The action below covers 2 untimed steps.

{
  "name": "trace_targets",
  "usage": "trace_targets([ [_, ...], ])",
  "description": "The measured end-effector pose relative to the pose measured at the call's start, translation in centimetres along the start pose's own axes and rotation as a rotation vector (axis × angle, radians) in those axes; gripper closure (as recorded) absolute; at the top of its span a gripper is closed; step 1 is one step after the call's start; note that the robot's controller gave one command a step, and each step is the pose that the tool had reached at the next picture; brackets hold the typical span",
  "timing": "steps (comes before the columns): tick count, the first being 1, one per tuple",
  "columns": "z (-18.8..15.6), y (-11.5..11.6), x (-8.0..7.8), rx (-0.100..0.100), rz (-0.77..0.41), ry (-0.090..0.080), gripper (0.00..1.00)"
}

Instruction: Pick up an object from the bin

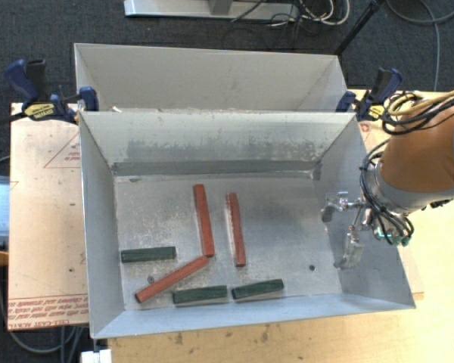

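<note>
Pale wooden boards lay around the grey bin (98, 225). On the bin's floor a green bar (147, 255) lay at eight o'clock and a slanted red bar (172, 279) at seven. A second green bar (200, 295) and a third green bar (257, 289) lay near six. Two upright red bars sat near the centre, the left red bar (204, 220) and the right red bar (235, 229). The gripper (349, 237) hung at three o'clock in front of the bin's right wall, well apart from them all. I could not tell whether it was open or closed.

Arm (422, 157) partly beyond R edge.
</note>
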<state>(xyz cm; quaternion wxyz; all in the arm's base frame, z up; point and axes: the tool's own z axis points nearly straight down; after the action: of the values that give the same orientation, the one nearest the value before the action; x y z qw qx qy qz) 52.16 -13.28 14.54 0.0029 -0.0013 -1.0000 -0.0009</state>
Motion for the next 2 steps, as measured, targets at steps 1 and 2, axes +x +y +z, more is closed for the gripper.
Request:
trace_targets([
  [1, 7.9, 8.2, 2.6, -0.003, -0.089, -0.005, 0.00],
  [2, 4.5, 15.5, 3.8, -0.003, -0.003, -0.008, 0.00],
])
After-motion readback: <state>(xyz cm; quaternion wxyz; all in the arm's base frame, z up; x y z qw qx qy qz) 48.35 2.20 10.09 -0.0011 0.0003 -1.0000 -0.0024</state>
